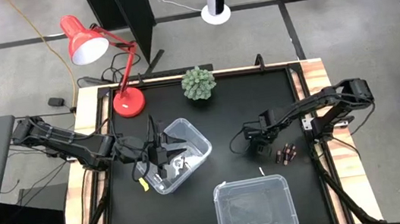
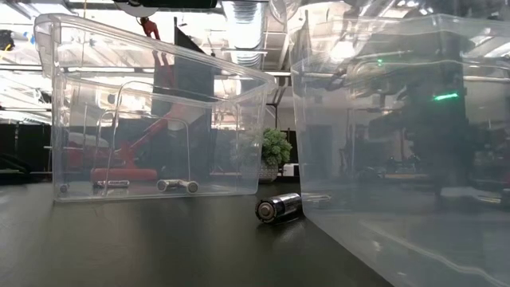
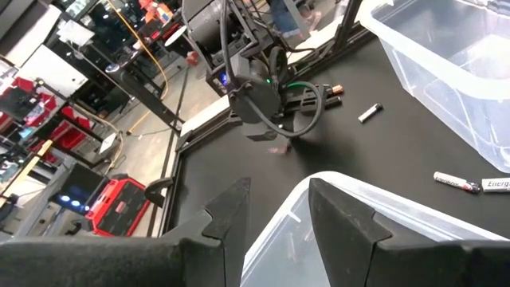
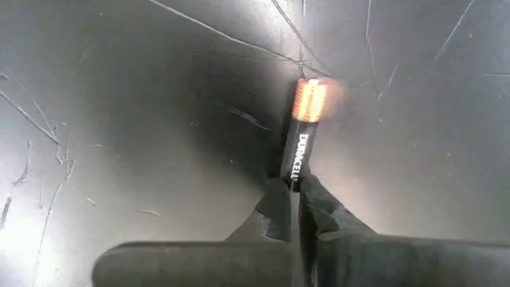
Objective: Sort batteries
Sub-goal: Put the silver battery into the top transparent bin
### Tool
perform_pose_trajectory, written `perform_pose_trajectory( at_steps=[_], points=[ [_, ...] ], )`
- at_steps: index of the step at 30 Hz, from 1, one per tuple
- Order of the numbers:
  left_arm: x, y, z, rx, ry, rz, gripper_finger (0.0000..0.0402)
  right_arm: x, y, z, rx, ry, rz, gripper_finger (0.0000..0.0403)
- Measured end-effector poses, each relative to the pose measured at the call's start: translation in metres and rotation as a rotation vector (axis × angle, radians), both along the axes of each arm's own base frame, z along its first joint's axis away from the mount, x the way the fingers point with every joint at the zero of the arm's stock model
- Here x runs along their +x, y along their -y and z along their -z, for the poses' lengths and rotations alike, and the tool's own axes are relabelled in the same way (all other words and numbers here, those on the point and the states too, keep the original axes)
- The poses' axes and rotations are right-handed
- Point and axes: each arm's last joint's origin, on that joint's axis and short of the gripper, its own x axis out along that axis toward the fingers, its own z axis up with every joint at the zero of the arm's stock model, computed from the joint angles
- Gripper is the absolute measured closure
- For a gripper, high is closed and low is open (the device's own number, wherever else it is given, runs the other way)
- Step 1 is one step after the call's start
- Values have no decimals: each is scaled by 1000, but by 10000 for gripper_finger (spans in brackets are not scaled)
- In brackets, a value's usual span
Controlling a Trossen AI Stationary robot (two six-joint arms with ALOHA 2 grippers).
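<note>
Looking straight down, we see the right pincer (image 1: 260, 150) low over the black bench (image 1: 231, 112), on its right half, just beside a little cluster of dark batteries (image 1: 287, 152). In its own wrist view that pincer (image 4: 296, 209) is pinched shut on nothing; 1 dark battery (image 4: 301, 143) with a copper end is just past the fingertips, over the scratched bench top.

The left pincer (image 1: 160, 149) hangs over the rim of the clear bin (image 1: 197, 137) on the left side. From its wrist cam the 2 fingers (image 3: 339, 209) stand partly apart with nothing between them, just above that bin's edge.

Inside that bin we spot silvery batteries (image 2: 178, 186) lying flat on the floor of it in the low view. 1 dark battery (image 2: 278, 207) lies loose on the bench in the gap between that bin and the second clear bin (image 2: 398, 143), close to the second bin's wall. 1 small pale battery (image 1: 261, 170) sits on the bench near the top edge of the near bin (image 1: 255, 211).

A red desk lamp (image 1: 88, 41) and a small green plant (image 1: 199, 82) sit at the far edge.
</note>
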Motion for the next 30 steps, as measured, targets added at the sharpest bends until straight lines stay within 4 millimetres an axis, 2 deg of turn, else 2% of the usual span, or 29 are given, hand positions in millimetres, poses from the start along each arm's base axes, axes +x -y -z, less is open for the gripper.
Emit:
perform_pose_trajectory(
  at_steps=[10,13,18,23,30],
  points=[
    [0,0,0,-14,2,-4,278,0,-6,0,-5,-4,-3,402],
    [0,0,0,-14,3,-3,278,3,-7,-7,-19,-9,-4,397],
    [0,0,0,-17,3,-4,278,8,-7,-43,-109,-3,-48,352],
    [0,0,0,-23,5,-6,278,5,1,-88,-152,101,-40,290],
    [2,0,0,-70,21,-6,278,-8,34,-130,-246,378,38,231]
  ],
)
